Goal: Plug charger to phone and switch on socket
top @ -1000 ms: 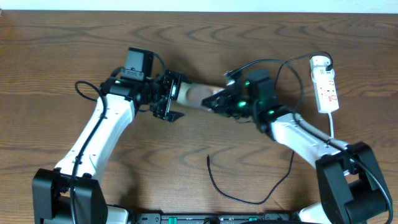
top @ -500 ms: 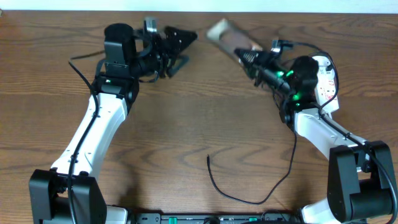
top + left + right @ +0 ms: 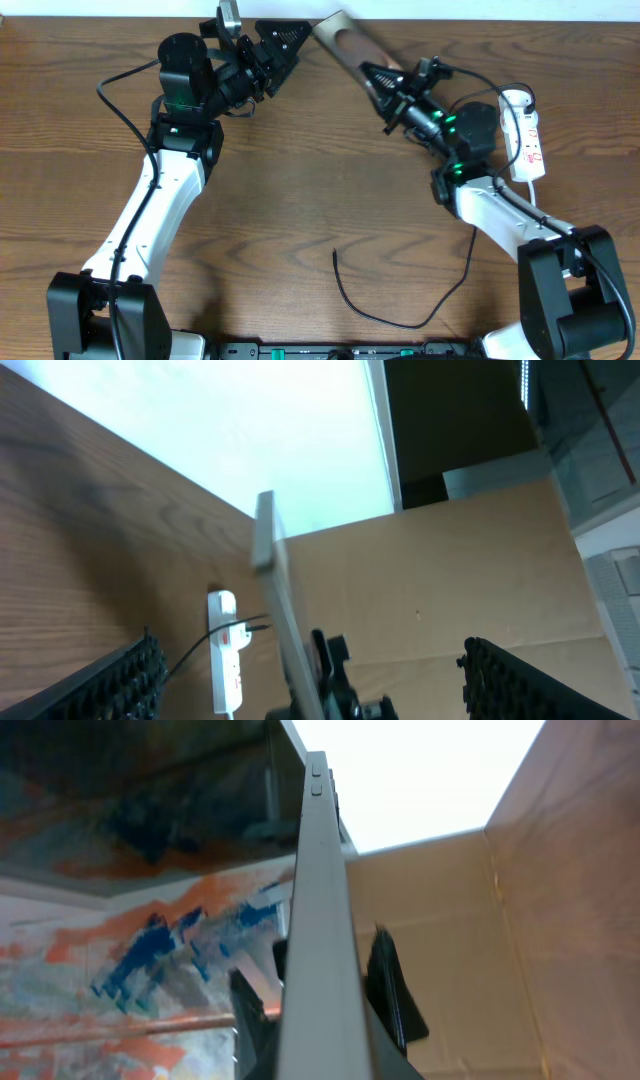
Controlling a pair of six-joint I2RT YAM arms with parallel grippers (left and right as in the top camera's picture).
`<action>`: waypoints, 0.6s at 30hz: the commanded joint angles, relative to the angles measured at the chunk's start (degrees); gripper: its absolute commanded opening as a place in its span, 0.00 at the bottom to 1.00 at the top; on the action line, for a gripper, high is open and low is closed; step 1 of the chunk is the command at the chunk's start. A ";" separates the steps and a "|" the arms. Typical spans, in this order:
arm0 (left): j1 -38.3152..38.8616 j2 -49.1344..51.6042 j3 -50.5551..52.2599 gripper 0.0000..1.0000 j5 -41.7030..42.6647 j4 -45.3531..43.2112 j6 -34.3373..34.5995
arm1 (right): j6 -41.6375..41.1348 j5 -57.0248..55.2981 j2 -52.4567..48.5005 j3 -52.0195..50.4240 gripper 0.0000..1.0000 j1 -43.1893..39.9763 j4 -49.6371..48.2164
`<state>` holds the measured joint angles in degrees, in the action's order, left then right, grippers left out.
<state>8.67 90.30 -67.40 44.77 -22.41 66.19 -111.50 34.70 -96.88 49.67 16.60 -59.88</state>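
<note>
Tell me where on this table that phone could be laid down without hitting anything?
The widest bare wood is the middle of the table, between the left arm and the right arm, beyond the charger tip. Crowded: front centre where the charger loops, and the right side by the socket.

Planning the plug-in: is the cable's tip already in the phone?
No, the cable tip lies free on the table, apart from the raised phone.
</note>
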 commanded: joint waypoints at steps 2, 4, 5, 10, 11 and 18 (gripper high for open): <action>-0.07 0.15 -0.39 0.91 -0.70 -0.39 0.24 | -0.02 -1.77 0.74 0.90 0.02 2.71 -1.01; 0.17 0.57 -0.39 0.91 -0.72 -0.39 0.24 | 1.27 -1.77 0.74 0.90 0.02 3.82 -0.98; 0.33 0.85 -0.39 0.91 -0.70 -0.39 0.24 | 2.03 -1.68 0.74 0.90 0.02 4.33 -1.01; 1.44 3.13 -0.39 0.91 -1.16 -0.46 0.37 | 4.26 -0.90 0.74 0.90 0.01 6.58 -0.98; 1.73 3.74 -0.39 0.91 -1.53 -0.44 0.57 | 4.72 -0.68 0.74 0.90 0.01 7.02 -0.96; 3.48 4.98 -0.42 0.86 -5.33 -1.05 2.10 | 7.89 -0.26 0.74 0.90 0.01 9.03 -0.07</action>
<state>11.27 95.26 -67.40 41.78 -22.61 67.72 -106.83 33.50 -96.90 49.67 24.45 -59.07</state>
